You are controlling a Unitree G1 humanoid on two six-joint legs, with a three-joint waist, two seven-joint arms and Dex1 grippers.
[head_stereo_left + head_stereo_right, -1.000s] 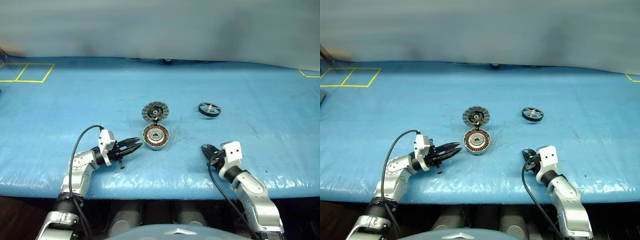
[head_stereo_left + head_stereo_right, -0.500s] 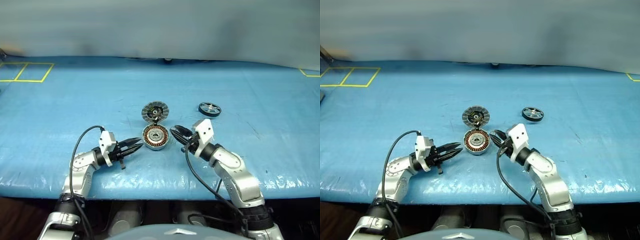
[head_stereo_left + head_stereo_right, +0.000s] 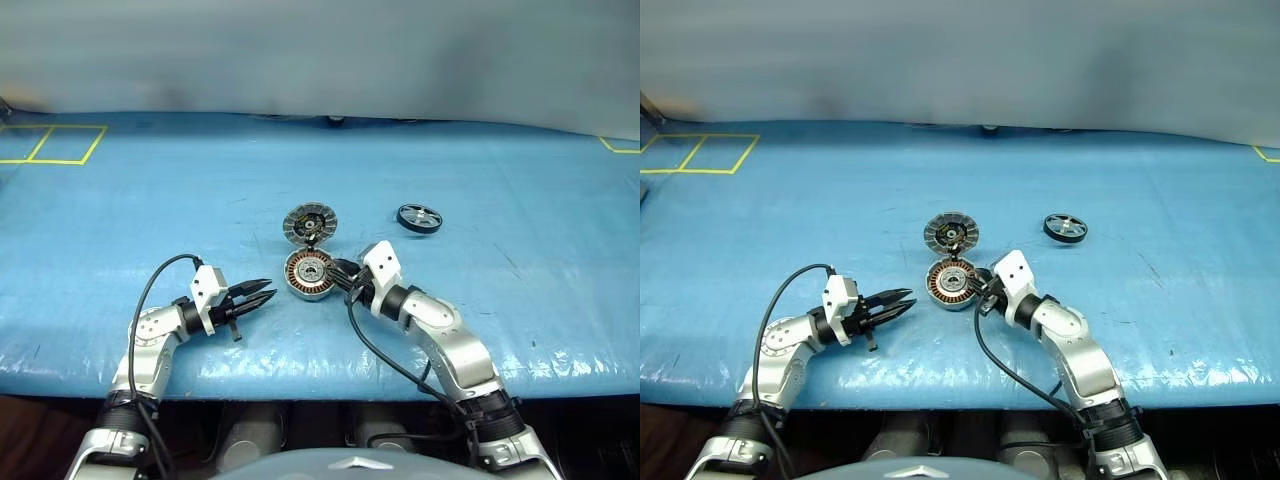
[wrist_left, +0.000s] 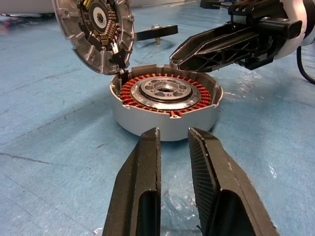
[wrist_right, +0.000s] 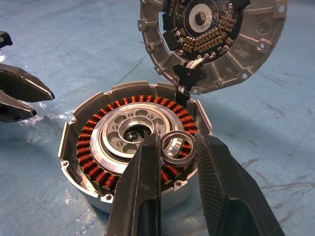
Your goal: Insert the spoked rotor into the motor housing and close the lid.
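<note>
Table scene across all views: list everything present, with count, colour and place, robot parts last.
table: one, blue cover, under everything
yellow tape marks: squares at far left, a corner at far right
motor housing: one, silver with copper windings, centre, open
lid: one, silver-grey, swung open behind the housing, joined at its edge
spoked rotor: one, black, lying far right of the lid
small metal ring: one, silver, over the housing's right edge
left gripper: black, narrowly open, empty, left of housing
right gripper: black, pinching the small metal ring
</note>
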